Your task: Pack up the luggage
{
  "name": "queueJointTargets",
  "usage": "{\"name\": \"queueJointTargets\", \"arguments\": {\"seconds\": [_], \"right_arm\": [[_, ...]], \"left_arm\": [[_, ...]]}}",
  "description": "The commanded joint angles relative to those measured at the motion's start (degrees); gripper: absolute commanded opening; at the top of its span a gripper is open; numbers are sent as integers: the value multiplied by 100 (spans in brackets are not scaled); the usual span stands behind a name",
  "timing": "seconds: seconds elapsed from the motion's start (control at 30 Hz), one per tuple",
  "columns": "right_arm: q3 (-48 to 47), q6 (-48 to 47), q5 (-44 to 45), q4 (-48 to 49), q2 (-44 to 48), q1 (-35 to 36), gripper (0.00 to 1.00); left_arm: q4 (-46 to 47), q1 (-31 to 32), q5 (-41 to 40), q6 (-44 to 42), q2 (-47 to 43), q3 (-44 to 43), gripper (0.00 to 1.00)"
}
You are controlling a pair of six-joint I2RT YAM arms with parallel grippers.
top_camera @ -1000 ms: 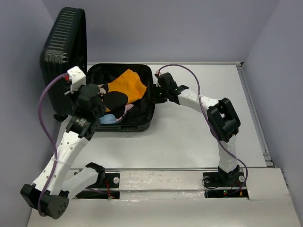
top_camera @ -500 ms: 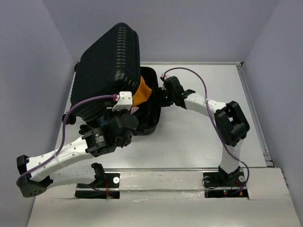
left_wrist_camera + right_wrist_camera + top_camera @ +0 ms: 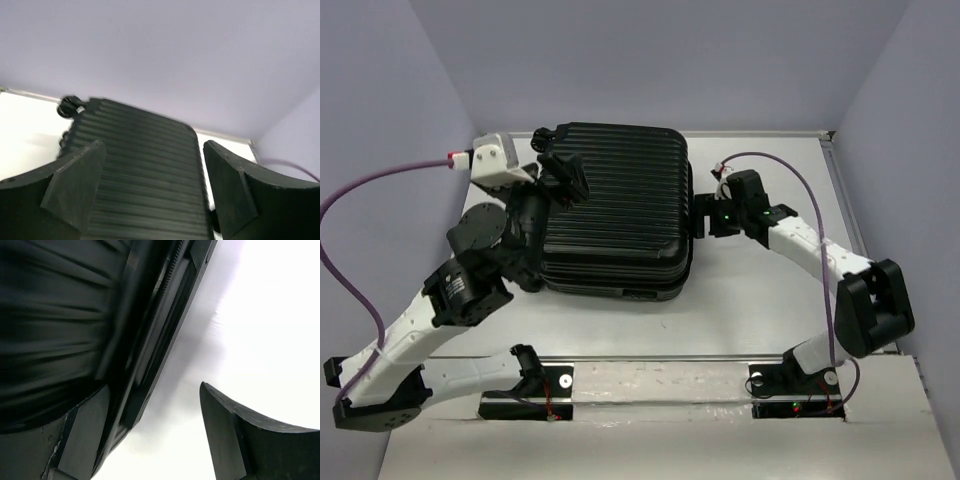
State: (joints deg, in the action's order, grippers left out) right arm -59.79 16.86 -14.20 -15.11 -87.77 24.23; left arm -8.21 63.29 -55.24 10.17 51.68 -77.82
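Note:
The luggage [image 3: 620, 210] is a large black ribbed hard-shell suitcase lying flat on the white table with its lid down. Its inside is hidden. My left gripper [image 3: 560, 172] hovers over the lid's far left part, jaws wide open; in the left wrist view the ribbed lid [image 3: 145, 175] runs below and between the fingers, and my left gripper [image 3: 152, 145] holds nothing. My right gripper [image 3: 703, 216] is at the suitcase's right side, open. In the right wrist view the suitcase's side seam [image 3: 150, 330] passes by the left finger, with bare table between the fingers of my right gripper [image 3: 152, 387].
The white table [image 3: 770, 290] extends right of and in front of the suitcase. Purple walls close in on the left, back and right. A suitcase wheel [image 3: 70, 106] sticks out at the far left corner. Purple cables loop from both wrists.
The lid swung down from upright and now lies shut over the clothes. Both grippers opened; the left one moved up over the lid, and the right one drew back to the right.

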Motion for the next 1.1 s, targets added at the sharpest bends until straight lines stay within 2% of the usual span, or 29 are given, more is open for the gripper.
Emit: {"name": "queueJointTargets", "arguments": {"seconds": [0.0,0.03,0.07,0.1,0.13,0.17,0.23,0.33,0.4,0.53,0.57,0.63,0.83,0.9,1.07], "right_arm": [[-314,-368,47,-500,1267,38,76],[-314,-377,127,-675,1453,38,65],[-305,-377,189,-729,1638,38,58],[-262,-377,233,-765,1814,38,48],[-253,-403,250,-843,2077,38,28],[-313,-403,355,-914,2149,38,22],[-384,-429,400,-1185,2289,38,7],[-245,-281,383,-1178,2518,38,7],[36,-167,304,-1134,2685,38,7],[651,44,-302,-845,2791,38,7],[975,63,-434,-783,2809,90,7],[1214,45,-725,-704,2905,309,7],[1663,449,-638,-538,2766,1785,7],[1830,554,-611,-362,2730,2093,7],[2366,976,-637,596,2555,2385,7]], "left_arm": [[-277,-1569,1960,300,1042,-847,91],[-400,-2305,2774,388,1246,-1188,91],[-436,-2617,3121,389,1448,-1191,91],[-480,-2846,3334,363,1694,-1592,91],[-619,-3031,3466,354,2218,-1822,92],[-682,-3381,3790,380,2737,-2277,93],[-761,-3690,4335,415,3223,-2866,93],[-849,-4288,4758,477,4181,-3439,93],[-1086,-4648,5216,364,4969,-4229,94],[-1515,-4948,5901,-23,6413,-5688,95],[-1604,-4992,6059,-68,6720,-6422,96],[-1658,-5106,6157,-86,7504,-6981,96],[80,-5783,7334,608,8164,-6693,94],[152,-5828,7641,425,8473,-7140,94],[505,-5766,8372,-190,8964,-6843,94]]}}
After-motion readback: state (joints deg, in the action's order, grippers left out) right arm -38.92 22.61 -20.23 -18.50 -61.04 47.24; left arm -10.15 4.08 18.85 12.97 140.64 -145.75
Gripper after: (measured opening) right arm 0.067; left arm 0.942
